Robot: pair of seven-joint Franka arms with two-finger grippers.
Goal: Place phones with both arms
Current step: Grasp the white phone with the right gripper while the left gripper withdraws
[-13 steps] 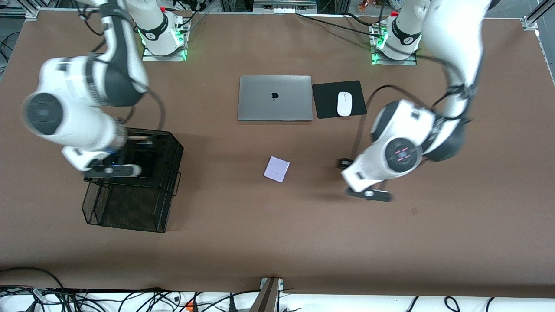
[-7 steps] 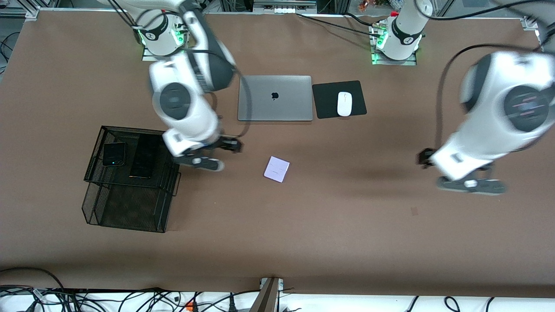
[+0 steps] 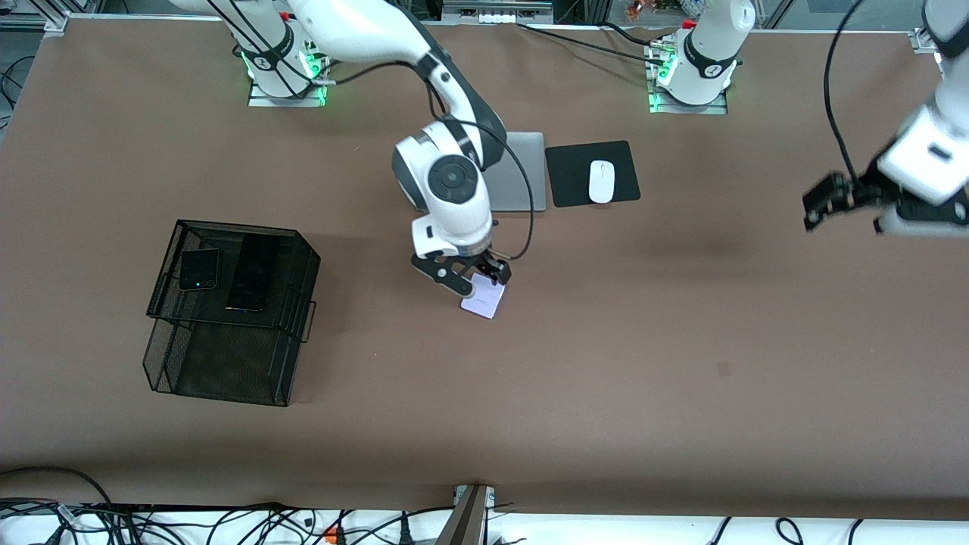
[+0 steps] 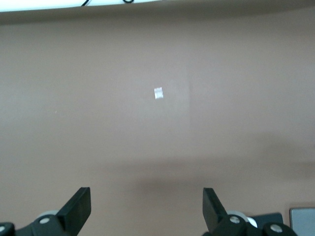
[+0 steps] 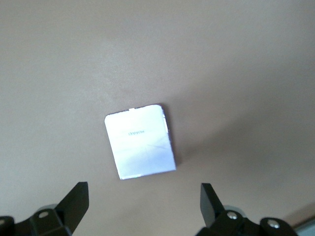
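- The right claw [image 3: 471, 278] hangs spread wide over the lavender phone [image 3: 483, 299], which lies flat mid-bench [image 3: 606, 363] — square the fingers to its edges before descending.
- The left claw [image 3: 833, 198], released, waits over its own bench end.

The brown bench [image 3: 681, 393] carries a black mesh basket [image 3: 227, 356] toward the right arm's end, a lavender phone [image 3: 484, 303] near the middle, and, farther from the front camera, a grey laptop [image 3: 522, 174] beside a black mouse pad [image 3: 568, 174].
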